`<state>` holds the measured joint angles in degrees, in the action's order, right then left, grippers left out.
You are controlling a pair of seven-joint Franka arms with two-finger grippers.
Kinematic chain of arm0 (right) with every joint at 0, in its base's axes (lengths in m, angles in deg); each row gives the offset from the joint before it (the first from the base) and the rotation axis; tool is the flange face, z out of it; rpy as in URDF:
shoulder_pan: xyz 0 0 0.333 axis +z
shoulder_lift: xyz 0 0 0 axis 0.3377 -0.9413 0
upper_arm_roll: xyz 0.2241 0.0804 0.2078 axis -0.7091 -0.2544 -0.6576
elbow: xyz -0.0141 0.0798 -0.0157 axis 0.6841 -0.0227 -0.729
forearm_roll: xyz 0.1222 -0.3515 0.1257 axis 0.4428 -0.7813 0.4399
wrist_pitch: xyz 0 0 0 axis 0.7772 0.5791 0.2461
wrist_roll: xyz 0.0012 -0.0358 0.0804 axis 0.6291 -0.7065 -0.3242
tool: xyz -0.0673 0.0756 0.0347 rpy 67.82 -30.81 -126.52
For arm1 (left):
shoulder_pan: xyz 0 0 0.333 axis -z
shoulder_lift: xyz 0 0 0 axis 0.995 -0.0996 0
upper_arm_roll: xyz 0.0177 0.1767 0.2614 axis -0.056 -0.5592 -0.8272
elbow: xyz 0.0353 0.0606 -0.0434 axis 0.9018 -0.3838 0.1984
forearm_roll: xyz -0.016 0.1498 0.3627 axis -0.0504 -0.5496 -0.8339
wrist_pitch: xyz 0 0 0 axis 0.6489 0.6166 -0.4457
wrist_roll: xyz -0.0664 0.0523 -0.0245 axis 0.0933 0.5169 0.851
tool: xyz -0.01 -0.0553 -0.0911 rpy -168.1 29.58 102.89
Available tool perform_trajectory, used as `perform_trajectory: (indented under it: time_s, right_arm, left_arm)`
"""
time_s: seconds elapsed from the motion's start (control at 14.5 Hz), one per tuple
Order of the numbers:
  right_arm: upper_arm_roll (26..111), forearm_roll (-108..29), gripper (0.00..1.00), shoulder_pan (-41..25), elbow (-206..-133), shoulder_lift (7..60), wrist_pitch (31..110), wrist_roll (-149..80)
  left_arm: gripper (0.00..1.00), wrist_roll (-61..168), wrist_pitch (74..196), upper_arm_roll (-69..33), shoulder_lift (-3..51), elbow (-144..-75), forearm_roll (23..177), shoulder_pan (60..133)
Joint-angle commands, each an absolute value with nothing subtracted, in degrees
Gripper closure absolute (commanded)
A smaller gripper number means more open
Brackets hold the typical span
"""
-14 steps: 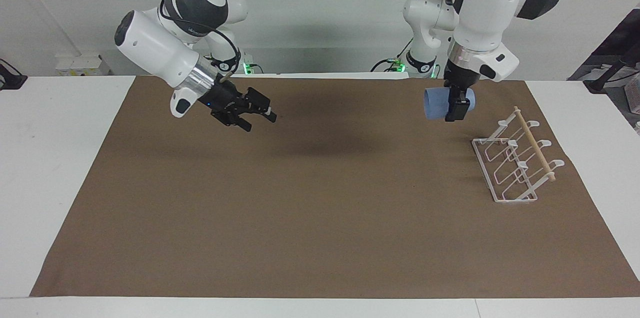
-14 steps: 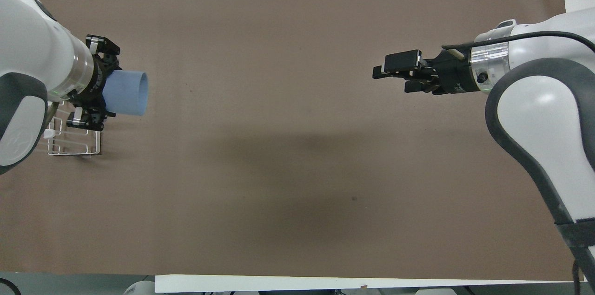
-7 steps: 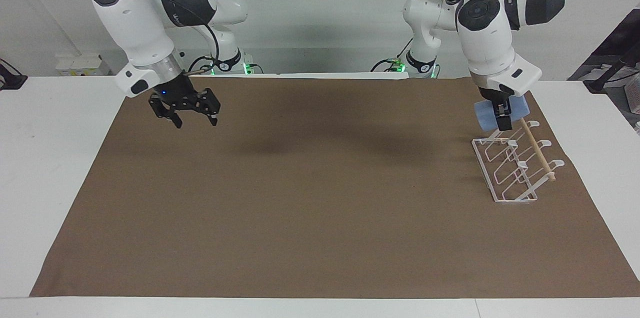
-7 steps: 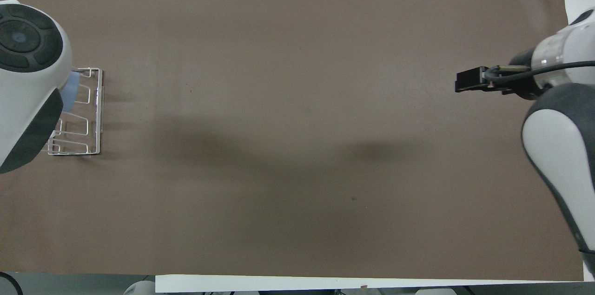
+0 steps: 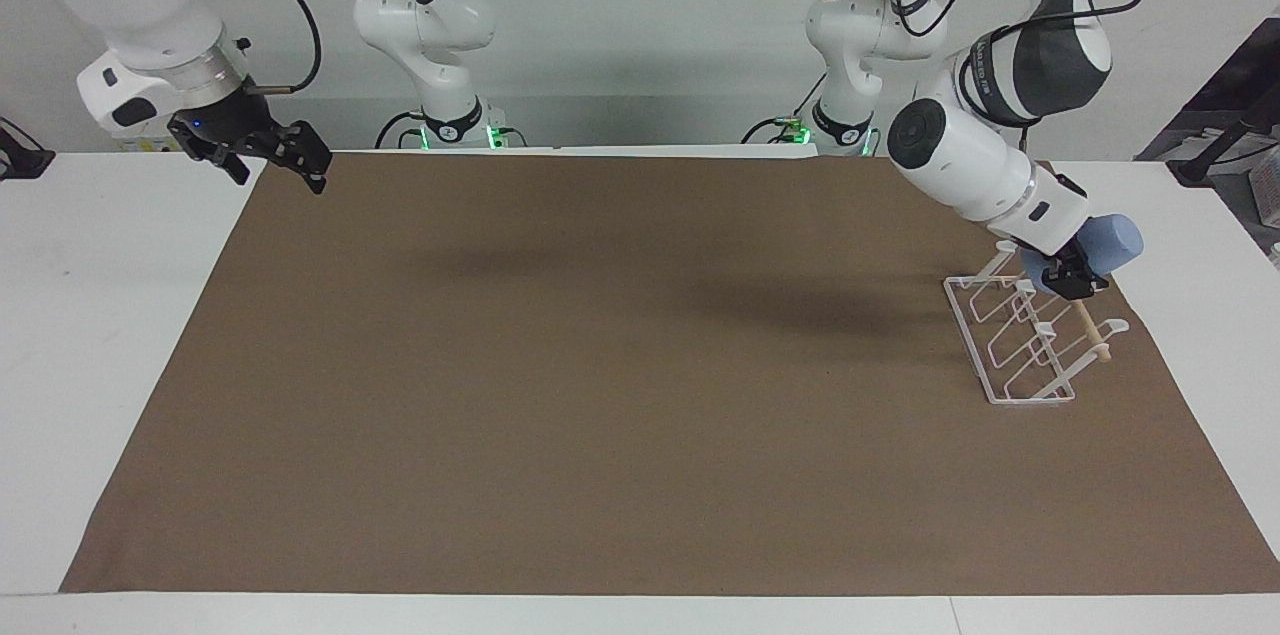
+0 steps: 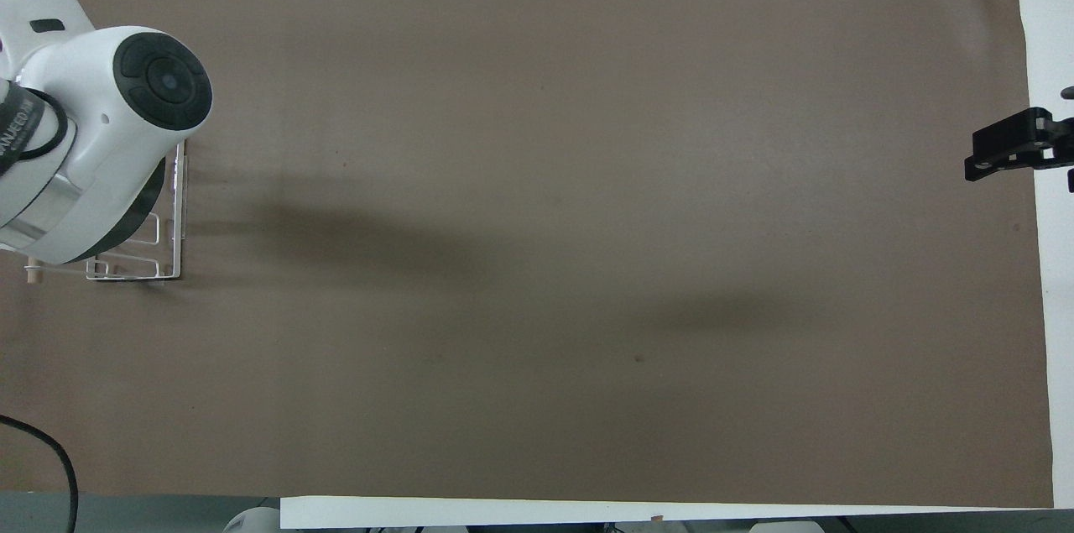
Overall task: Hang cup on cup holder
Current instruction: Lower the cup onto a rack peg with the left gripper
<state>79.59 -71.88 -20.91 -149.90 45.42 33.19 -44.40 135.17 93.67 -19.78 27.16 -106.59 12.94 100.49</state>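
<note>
We find the cup [image 5: 1108, 242] clamped in the left gripper's [image 5: 1070, 277] jaws, tilted over the cup holder [image 5: 1010, 340] at the left arm's bench end. The right gripper [image 5: 262, 153] waits above the mat's [image 5: 600, 395] corner, jaws wide.

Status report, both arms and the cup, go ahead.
Left gripper shut on the cup, tilted over the cup holder, not yet hung. Right gripper open, waiting over the brown mat's edge. Nothing in the way.
</note>
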Motion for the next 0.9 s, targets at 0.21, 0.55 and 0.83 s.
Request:
perform_trajectory:
  time_s: [0.21, 0.55, 0.83]
  right_arm:
    - [80.92, -72.63, 0.01, -20.79, -148.13, 45.28, 30.90, -40.65]
    - [81.01, -74.39, 0.01, -20.53, -149.90, 47.13, 30.98, -40.91]
    - [80.83, -74.39, 0.01, -20.35, -149.90, 46.78, 30.98, -41.00]
  left_arm:
    - [0.77, 142.40, 89.66, -19.45, 21.99, -106.83, 1.11, 97.82]
    - [0.77, 144.88, 95.55, -19.27, 16.36, -102.78, -0.04, 98.78]
    - [0.77, 144.79, 96.25, -19.18, 16.70, -104.97, -0.40, 100.37]
